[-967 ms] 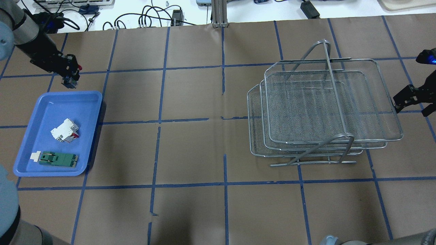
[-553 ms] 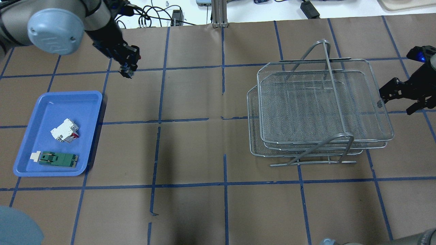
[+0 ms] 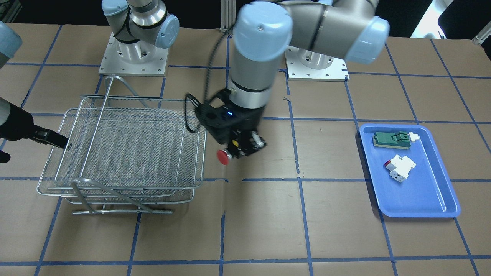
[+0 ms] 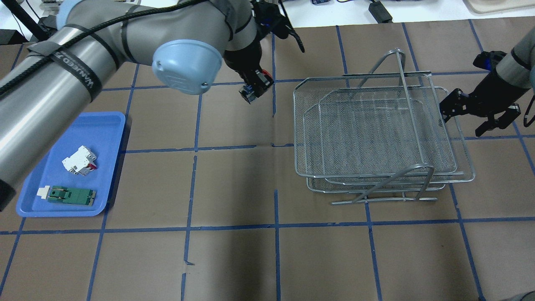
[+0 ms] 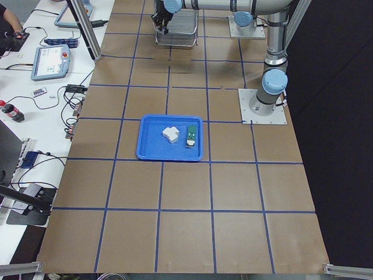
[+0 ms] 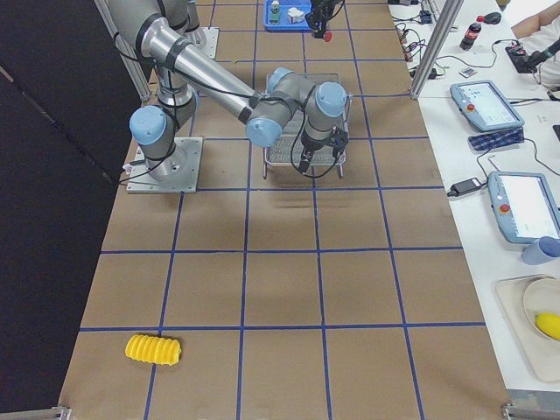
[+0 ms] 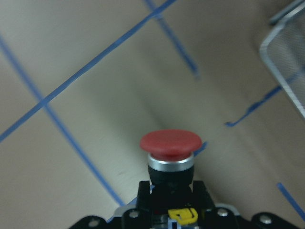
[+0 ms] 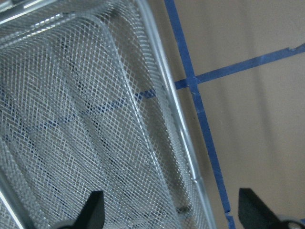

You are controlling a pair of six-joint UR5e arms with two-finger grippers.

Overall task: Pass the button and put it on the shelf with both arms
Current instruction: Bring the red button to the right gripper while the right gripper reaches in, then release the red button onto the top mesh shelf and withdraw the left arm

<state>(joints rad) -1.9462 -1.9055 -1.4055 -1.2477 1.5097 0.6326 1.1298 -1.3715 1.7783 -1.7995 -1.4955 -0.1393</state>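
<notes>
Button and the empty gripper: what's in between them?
The shelf stands between the button, held by the left gripper, and the open right gripper. The overhead view shows it.

I see blue tray (image 4: 62,129) at left end of table (image 4: 234,179). Inside it: white block with red tab (image 4: 79,160) in far half, green flat part with white end (image 4: 70,195) in near half, the two apart. Table covered in brown paper, blue tape grid. Beyond far edge: black cables (image 4: 184,23), aluminium post (image 4: 267,14). White bench on far side carries two teach pendants (image 6: 486,103) and cola bottle (image 5: 11,111). Yellow ribbed piece (image 6: 153,348) lies alone at right end, robot's side.
</notes>
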